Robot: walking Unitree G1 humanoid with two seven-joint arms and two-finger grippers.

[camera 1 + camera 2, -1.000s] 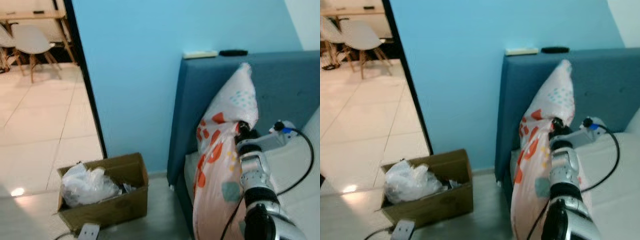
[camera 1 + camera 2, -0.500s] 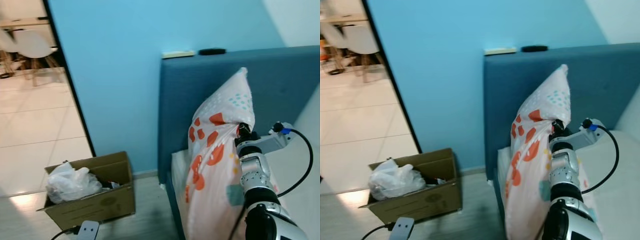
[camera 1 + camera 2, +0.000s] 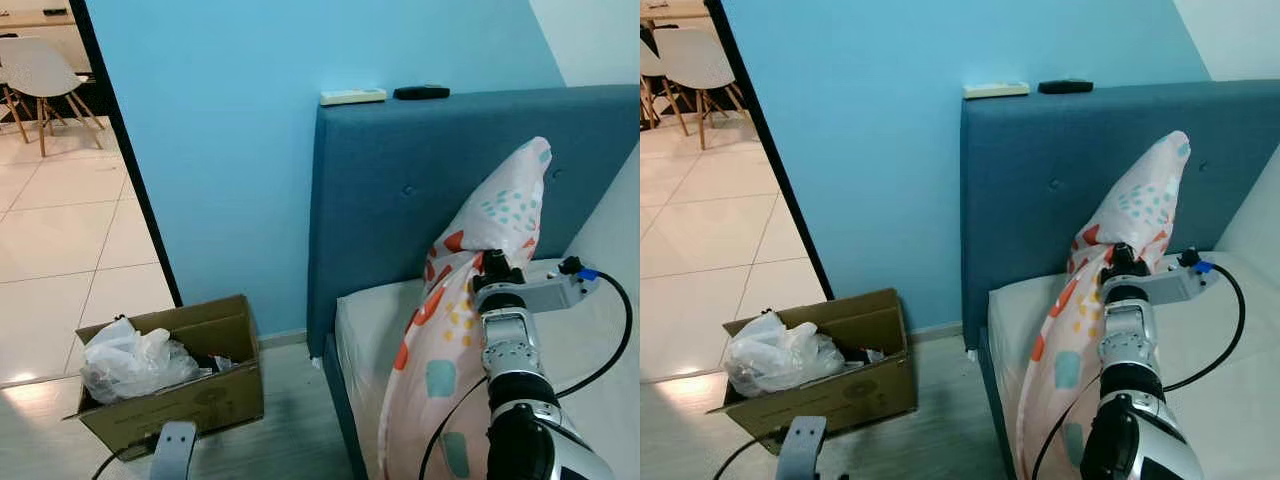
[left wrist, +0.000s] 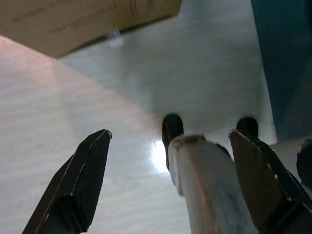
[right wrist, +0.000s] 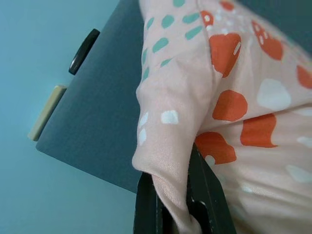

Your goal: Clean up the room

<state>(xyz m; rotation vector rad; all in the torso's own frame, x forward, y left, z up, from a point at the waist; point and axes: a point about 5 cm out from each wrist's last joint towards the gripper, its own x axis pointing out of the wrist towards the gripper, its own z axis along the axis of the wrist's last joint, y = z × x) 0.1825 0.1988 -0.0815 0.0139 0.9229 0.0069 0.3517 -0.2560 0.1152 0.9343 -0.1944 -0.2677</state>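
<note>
The pillow (image 3: 470, 330), pink with orange and teal spots, has swung rightward, pinched in the right gripper (image 5: 178, 204) jaws.

Right arm reaches forward and up, its hand (image 5: 171, 204) clamped — left hand (image 4: 168, 180) hangs low, fingers spread.

White chairs (image 3: 40, 72) stand beyond the doorway, perhaps beside a table (image 3: 35, 18).
</note>
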